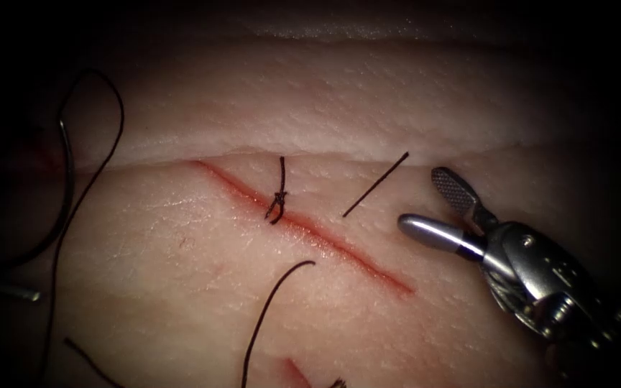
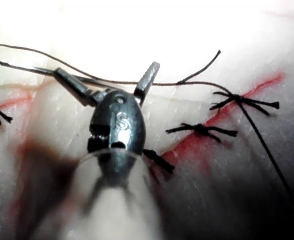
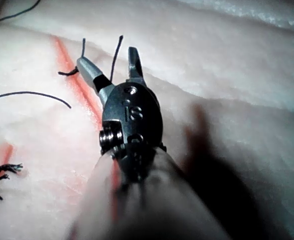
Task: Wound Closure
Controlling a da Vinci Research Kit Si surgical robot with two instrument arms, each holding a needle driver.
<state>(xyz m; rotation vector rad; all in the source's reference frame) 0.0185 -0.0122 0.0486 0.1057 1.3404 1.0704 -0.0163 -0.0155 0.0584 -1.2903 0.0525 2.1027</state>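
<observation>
While the right tool waits just to the right of the cut, its two jaws are spread wide and hold nothing, so it looks ready to grab something. The left tool has its jaws spread too, and a dark thread runs right past them, but I cannot tell if it touches. The needle lies far off to the left of the cut, on top of the tissue, not poked in, with its thread looping around it. The cut is a thin red slanted line with one little black knot tied across it. A short loose thread piece lies near the right tool.
</observation>
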